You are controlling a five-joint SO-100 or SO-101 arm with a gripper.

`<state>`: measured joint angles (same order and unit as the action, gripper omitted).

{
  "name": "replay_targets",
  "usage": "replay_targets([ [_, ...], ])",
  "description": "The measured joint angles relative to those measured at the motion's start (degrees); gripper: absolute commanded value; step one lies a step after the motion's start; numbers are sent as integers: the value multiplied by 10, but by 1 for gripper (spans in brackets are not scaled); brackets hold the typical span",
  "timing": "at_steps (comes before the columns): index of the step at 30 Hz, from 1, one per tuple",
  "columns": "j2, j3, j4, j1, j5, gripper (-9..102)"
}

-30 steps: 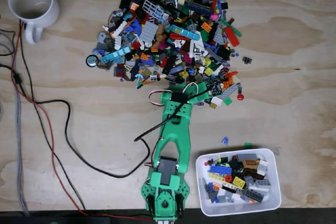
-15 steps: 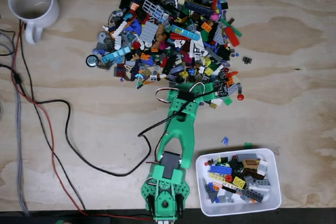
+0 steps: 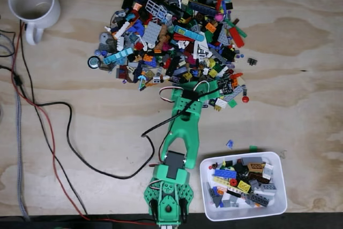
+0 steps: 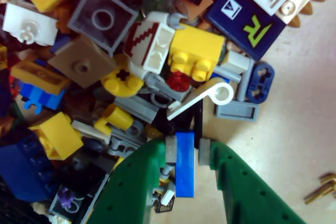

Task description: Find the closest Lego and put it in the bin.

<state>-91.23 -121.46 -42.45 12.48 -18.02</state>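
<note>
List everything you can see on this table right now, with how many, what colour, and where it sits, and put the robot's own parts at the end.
Lego pile: one large heap, mixed colours, top centre of the fixed view.
Blue Lego: one, blue, flat, between the jaws in the wrist view.
Bin: one, white, bottom right of the fixed view, holding many mixed Lego pieces.
Stray Legos: a few, one of them blue, on the table just above the bin.
Mug: one, white, top left.
Cables: several, black, red and grey, left side.
Table: one, light plywood.
Arm: one, green, bottom centre, reaching to the pile's near edge.
Gripper: one, green, jaws close around the blue Lego.
</note>
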Motion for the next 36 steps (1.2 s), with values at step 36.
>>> replay_targets([
  [36, 25, 101, -120, -26, -7, 11],
])
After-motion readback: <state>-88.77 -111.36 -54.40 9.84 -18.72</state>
